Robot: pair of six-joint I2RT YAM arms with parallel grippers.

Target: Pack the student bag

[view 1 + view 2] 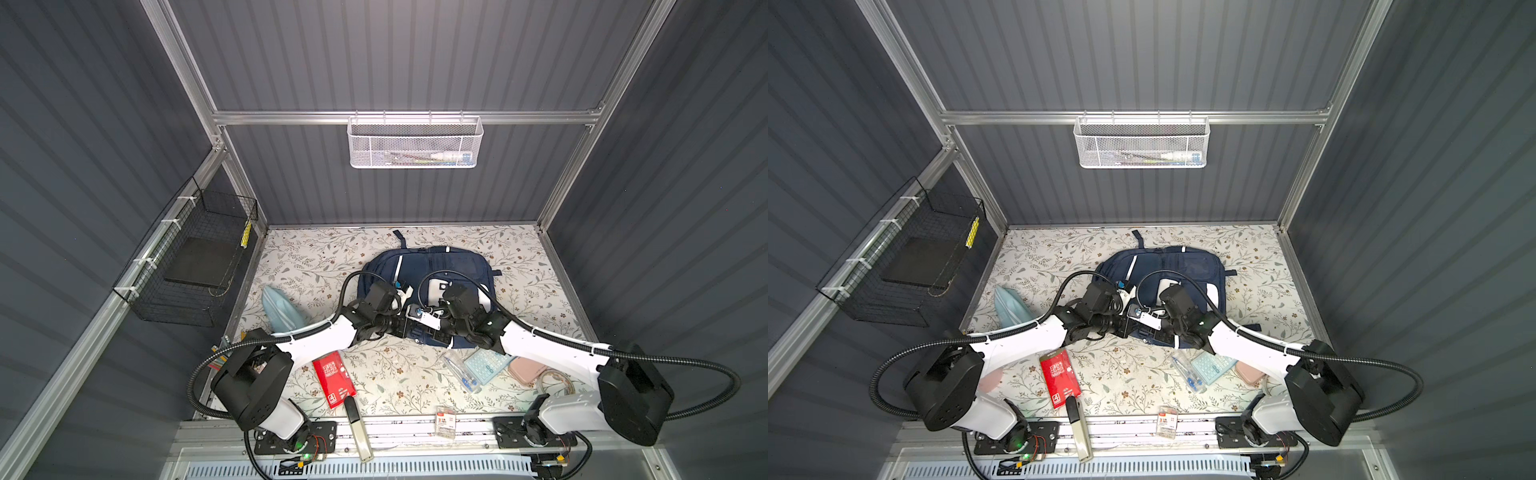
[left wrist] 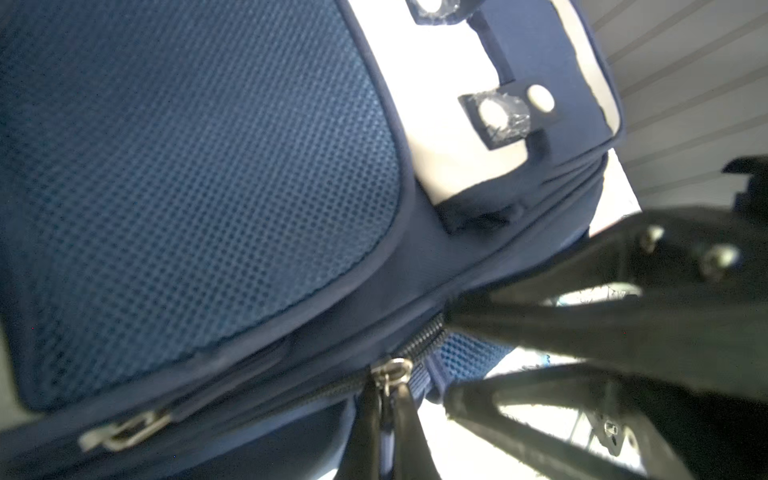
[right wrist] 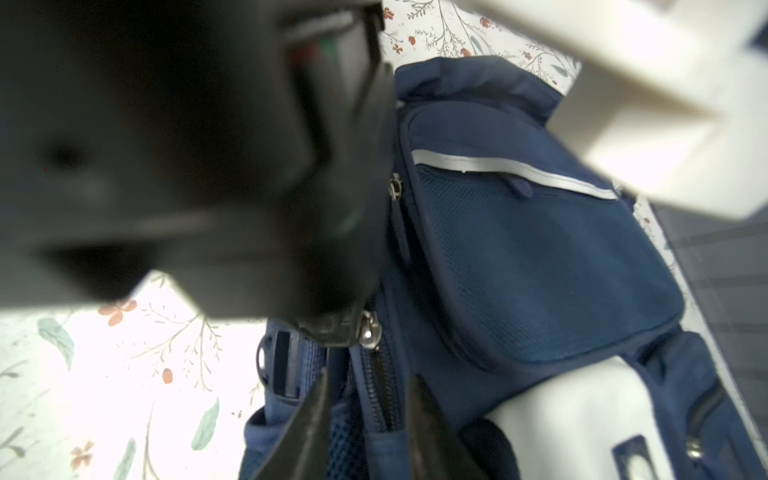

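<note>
Left wrist view: your left pincer [image 2: 388, 399] clenches the metal zipper pull [image 2: 390, 372] of the navy-blue fabric backpack [image 2: 199, 187]; right pincer [image 3: 368, 382] state unclear. Draw straight along the teeth.

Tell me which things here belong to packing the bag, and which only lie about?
In the job: student bag, zip pull, left gripper, right gripper.
Lying about, untouched: red booklet, calculator, pink case, light-blue pouch, white mesh basket.

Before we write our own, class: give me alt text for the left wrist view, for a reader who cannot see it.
Close up, the left gripper pinches the zipper pull of the navy student bag, whose mesh panel and white patch fill the frame. The right gripper sits at the bag's edge.
</note>
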